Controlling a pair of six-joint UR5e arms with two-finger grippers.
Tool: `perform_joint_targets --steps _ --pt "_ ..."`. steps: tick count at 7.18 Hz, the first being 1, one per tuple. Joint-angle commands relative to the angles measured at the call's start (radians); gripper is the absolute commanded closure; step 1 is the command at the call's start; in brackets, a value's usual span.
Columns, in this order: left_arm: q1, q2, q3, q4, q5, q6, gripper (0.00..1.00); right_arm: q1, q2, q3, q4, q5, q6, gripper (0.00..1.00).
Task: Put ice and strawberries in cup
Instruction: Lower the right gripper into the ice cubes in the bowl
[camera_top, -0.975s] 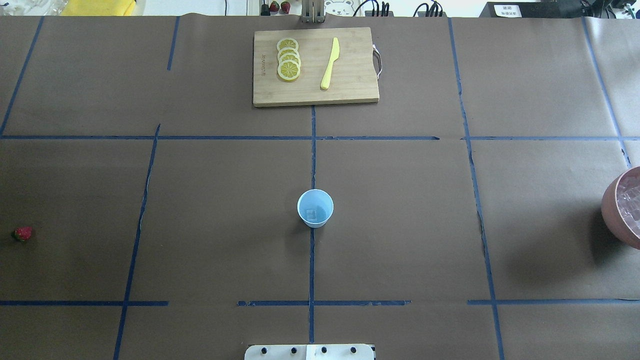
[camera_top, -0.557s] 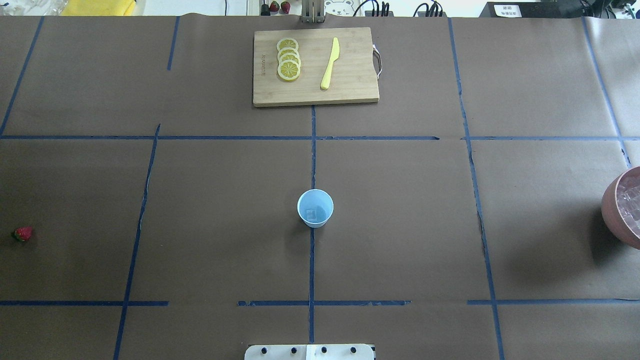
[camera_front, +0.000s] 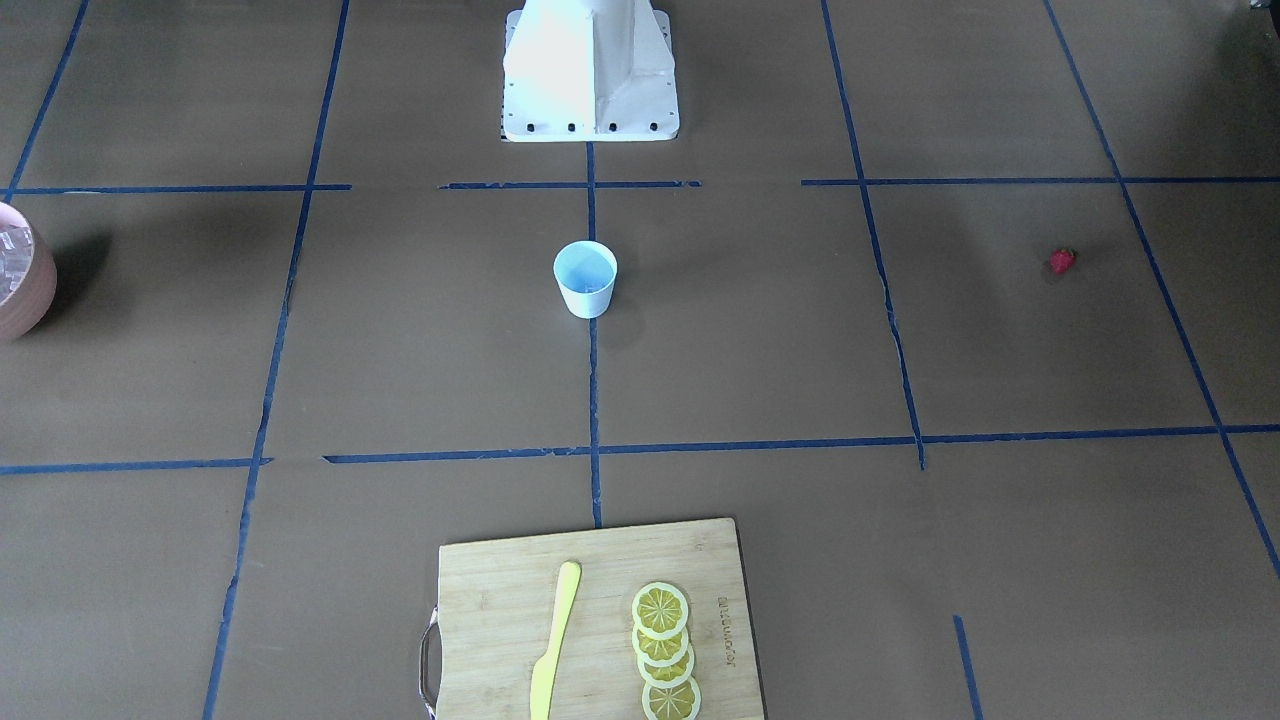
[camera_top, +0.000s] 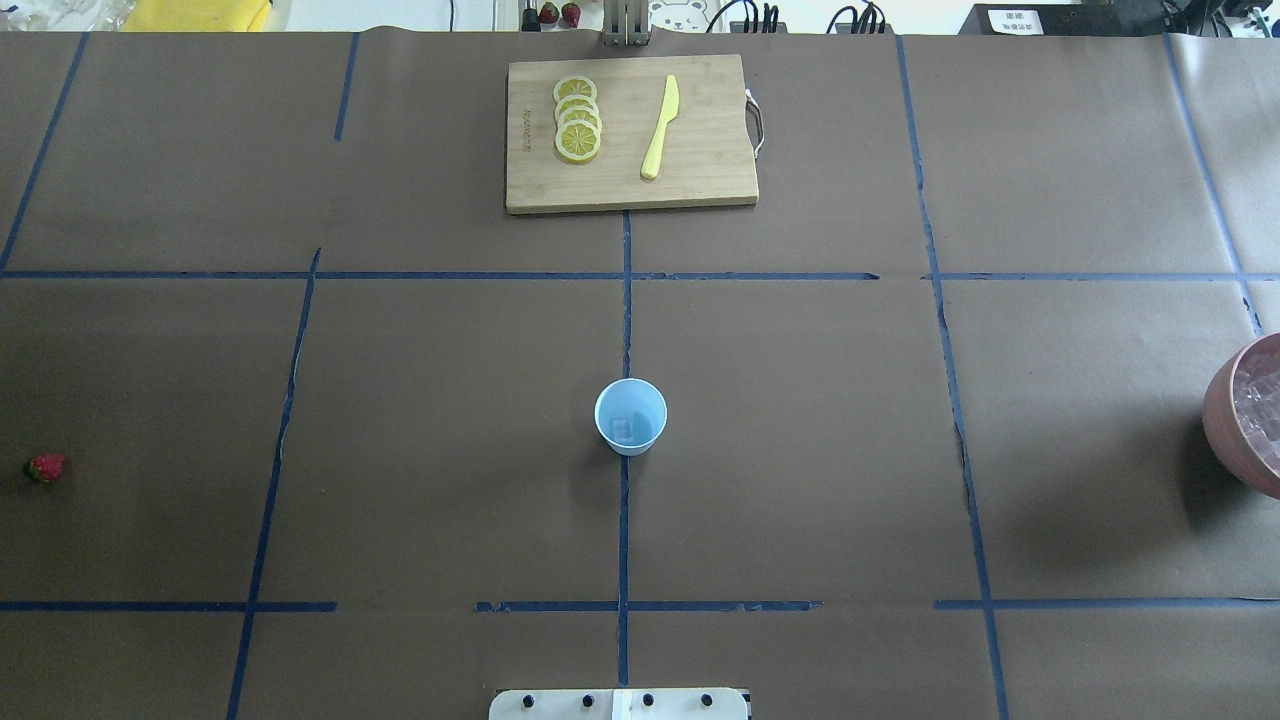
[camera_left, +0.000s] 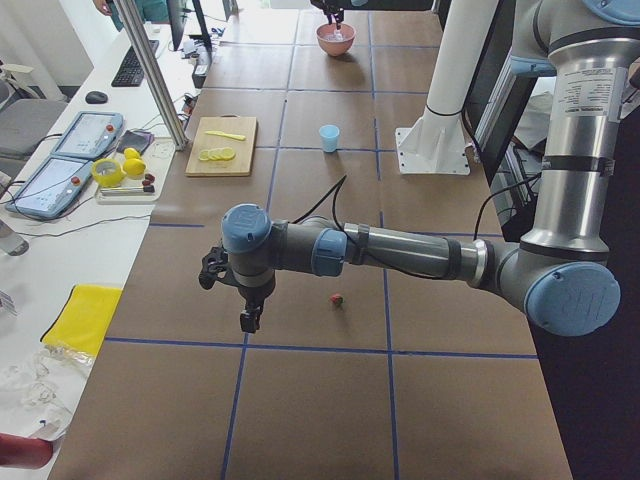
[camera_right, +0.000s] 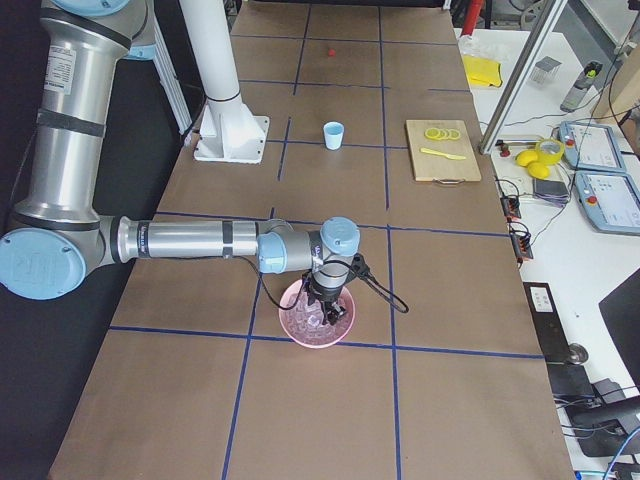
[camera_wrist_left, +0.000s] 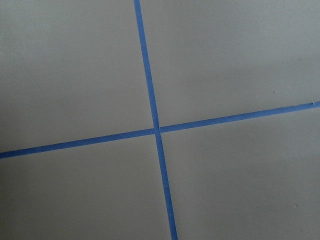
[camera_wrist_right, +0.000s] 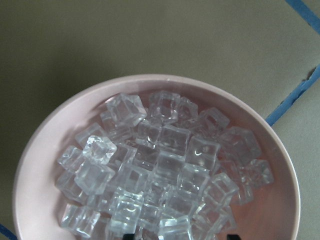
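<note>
The light blue cup (camera_top: 630, 417) stands upright at the table's centre, also in the front view (camera_front: 585, 278), with one clear ice cube (camera_top: 625, 428) inside. The red strawberry (camera_top: 46, 467) lies on the table at the far left. My left gripper (camera_left: 250, 318) hangs over the table a short way from the strawberry (camera_left: 337, 299); I cannot tell if it is open. My right gripper (camera_right: 327, 308) hovers just above the pinkish bowl (camera_right: 318, 335) of ice cubes (camera_wrist_right: 160, 175). Its two fingertips (camera_wrist_right: 231, 236) show apart at the wrist view's bottom edge, holding nothing.
A wooden cutting board (camera_top: 630, 135) at the table's far side carries lemon slices (camera_top: 578, 120) and a yellow knife (camera_top: 660, 128). The bowl (camera_top: 1222, 415) sits at the right edge. Blue tape lines (camera_wrist_left: 155, 130) cross the brown table cover. The robot's white base (camera_front: 590, 70) stands in front of the cup.
</note>
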Motion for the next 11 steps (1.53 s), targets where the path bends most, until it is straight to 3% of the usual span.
perform_joint_targets --steps 1,2,11 --pt "0.000 0.000 0.000 0.000 0.000 0.000 0.00 -0.001 -0.010 -0.001 0.000 -0.006 -0.001 0.34" --pt "0.000 0.000 -0.002 0.000 0.000 0.000 0.00 -0.001 -0.012 -0.002 -0.001 -0.011 -0.001 0.39" --pt "0.000 0.000 0.000 0.000 0.000 0.000 0.00 -0.036 0.002 -0.025 0.002 -0.046 0.010 0.39"
